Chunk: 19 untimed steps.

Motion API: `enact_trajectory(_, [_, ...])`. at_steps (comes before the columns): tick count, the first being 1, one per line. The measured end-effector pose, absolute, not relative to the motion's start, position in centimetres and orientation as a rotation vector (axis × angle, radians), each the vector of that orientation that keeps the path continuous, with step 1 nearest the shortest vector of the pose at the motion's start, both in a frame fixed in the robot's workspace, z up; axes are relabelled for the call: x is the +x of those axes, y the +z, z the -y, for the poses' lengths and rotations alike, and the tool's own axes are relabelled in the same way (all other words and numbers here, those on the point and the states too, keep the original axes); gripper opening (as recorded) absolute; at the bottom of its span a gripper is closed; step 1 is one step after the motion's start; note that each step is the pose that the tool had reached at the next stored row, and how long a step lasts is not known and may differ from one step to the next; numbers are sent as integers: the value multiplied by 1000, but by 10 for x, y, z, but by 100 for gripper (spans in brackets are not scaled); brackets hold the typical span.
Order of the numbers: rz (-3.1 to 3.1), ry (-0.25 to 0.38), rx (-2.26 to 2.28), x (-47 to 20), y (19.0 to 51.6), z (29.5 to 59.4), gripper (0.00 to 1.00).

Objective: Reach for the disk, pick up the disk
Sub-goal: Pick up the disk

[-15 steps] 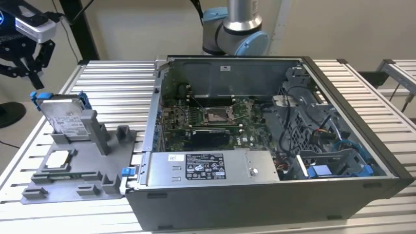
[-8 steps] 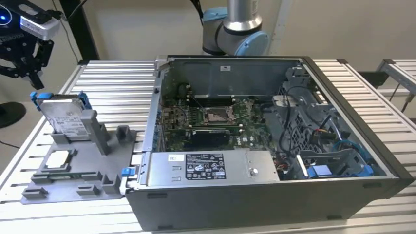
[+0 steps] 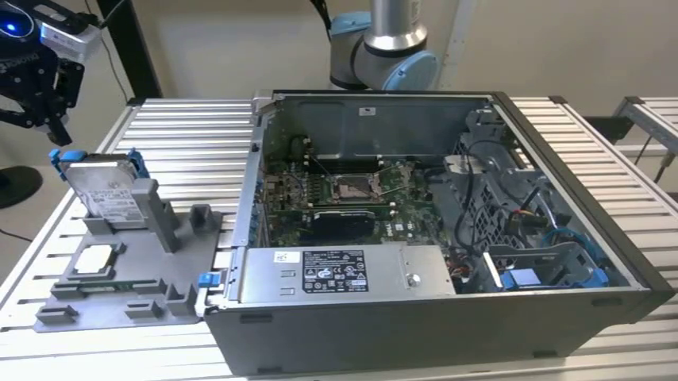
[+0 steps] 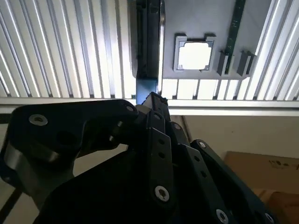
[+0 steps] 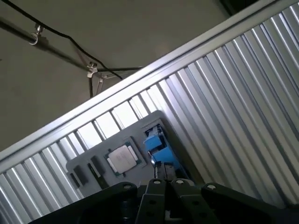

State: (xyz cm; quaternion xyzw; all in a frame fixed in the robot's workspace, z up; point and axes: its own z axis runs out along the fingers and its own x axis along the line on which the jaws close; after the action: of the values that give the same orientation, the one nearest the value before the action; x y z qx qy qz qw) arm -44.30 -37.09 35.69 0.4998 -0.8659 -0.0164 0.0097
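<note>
Your gripper hangs at the exterior view's far left, just above the top corner of the disk and apart from it. I cannot tell from these views whether it is wide or narrow, so check that before you commit. In both wrist views the gripper points down at the disk's thin top edge, so you are lined up over it but hold nothing yet.

The disk stands on edge, leaning back a little, in a slot of the grey holder on the slatted table. Its labelled face is turned toward the exterior camera and a blue bracket wraps its rim.

Expect it to be stiff and fairly heavy for its size, being metal. The flat faces look smooth, so they will probably slip under a light squeeze. The blue bracket is plastic and likely to flex, so don't trust it alone. Take hold across the two flat faces near the free top edge, squarely, and treat the disk as sensitive to knocks.

A small square chip lies flat in the holder in front of the disk. The open computer case sits well apart, toward the exterior view's right.
</note>
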Motion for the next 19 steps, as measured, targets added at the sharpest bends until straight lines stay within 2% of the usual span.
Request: enact_trajectory(19, [2404, -53, 1988, -443, 357, 371, 0])
